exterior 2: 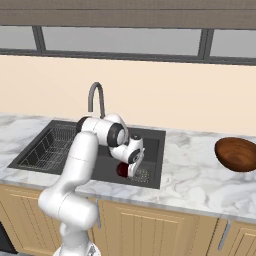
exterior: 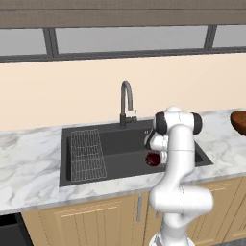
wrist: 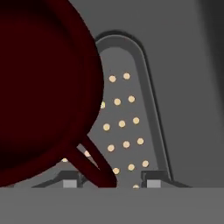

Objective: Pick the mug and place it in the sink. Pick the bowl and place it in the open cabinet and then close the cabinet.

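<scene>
The small dark red mug (exterior: pixel 153 158) lies low in the right part of the dark grey sink (exterior: pixel 120 141), close to its drain. My gripper (exterior 2: pixel 131 173) reaches down into the basin right at the mug (exterior 2: pixel 121 171). In the hand view the mug (wrist: pixel 43 87) looms large at the left, and its thin handle runs down between my fingertips (wrist: pixel 70 183), which stand apart on either side of it without pressing it. The gripper (wrist: pixel 111 183) is open. The wide brown bowl (exterior 2: pixel 236 154) rests on the counter to the right of the sink (exterior 2: pixel 150 142). The cabinet is out of view.
A dark gooseneck faucet (exterior: pixel 126 101) rises behind the basin. A wire rack (exterior: pixel 88 153) fills the sink's left end. The perforated drain (wrist: pixel 122 122) lies just beyond my fingertips. Marble counter (exterior 2: pixel 195 170) spreads on both sides, with a window strip above.
</scene>
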